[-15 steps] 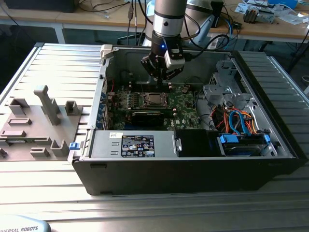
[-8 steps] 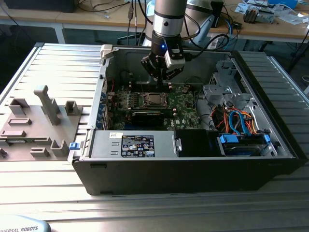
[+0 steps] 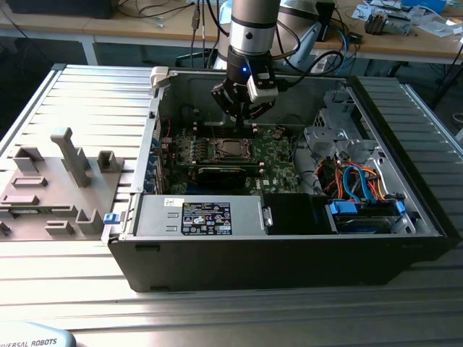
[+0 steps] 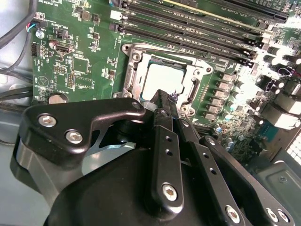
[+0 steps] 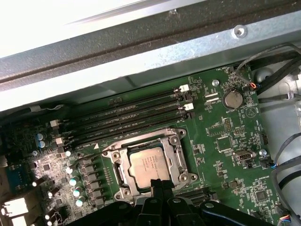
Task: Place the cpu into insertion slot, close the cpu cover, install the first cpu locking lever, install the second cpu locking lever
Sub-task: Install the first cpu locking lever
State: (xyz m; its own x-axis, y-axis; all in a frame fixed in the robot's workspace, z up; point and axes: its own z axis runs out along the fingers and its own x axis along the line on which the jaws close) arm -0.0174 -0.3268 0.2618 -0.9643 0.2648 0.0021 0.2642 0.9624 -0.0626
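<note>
The cpu (image 4: 164, 80) (image 5: 148, 164), a square chip with a silvery top, lies flat in the insertion slot, which is hidden beneath it. The silvery cpu cover (image 4: 195, 87) (image 5: 175, 155) lies down around it, and the chip shows through its cut-out. My gripper (image 4: 164, 101) (image 5: 157, 184) (image 3: 242, 116) hangs just above the socket's edge with its black fingers pressed together and nothing visible between them. A thin metal lever end (image 4: 174, 97) sticks up right beside the fingertips. On the green motherboard (image 3: 275, 155) in the exterior view, the socket sits below the gripper.
Long black memory slots (image 5: 127, 117) (image 4: 197, 23) run alongside the socket. The case's metal wall (image 5: 141, 61) rises just past them. A drive cage with blue and orange cables (image 3: 362, 195) fills the exterior view's right, and a power supply (image 3: 202, 217) sits in front.
</note>
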